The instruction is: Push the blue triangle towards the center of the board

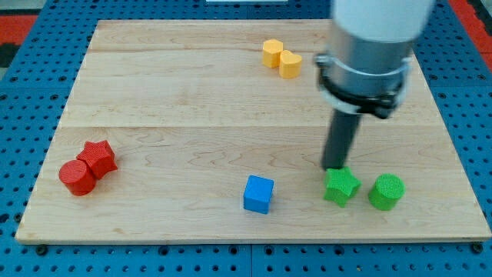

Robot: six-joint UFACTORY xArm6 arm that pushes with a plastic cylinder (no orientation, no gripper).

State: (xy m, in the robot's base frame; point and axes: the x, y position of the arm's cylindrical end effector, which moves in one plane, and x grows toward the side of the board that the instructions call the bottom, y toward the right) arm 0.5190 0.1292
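Note:
The only blue block [258, 194] in view looks like a cube and lies near the board's bottom edge, a little right of the middle. My tip [334, 167] is to its right and slightly higher, at the top-left edge of a green star [340, 185], touching it or nearly so. The tip is about a hundred pixels from the blue block. The arm's grey body hides part of the board's upper right.
A green cylinder [386, 191] lies just right of the green star. Two yellow blocks [272, 53] [290, 65] sit together near the top edge. A red star [99, 157] and red cylinder [78, 177] touch at the left. The wooden board [192, 100] rests on blue pegboard.

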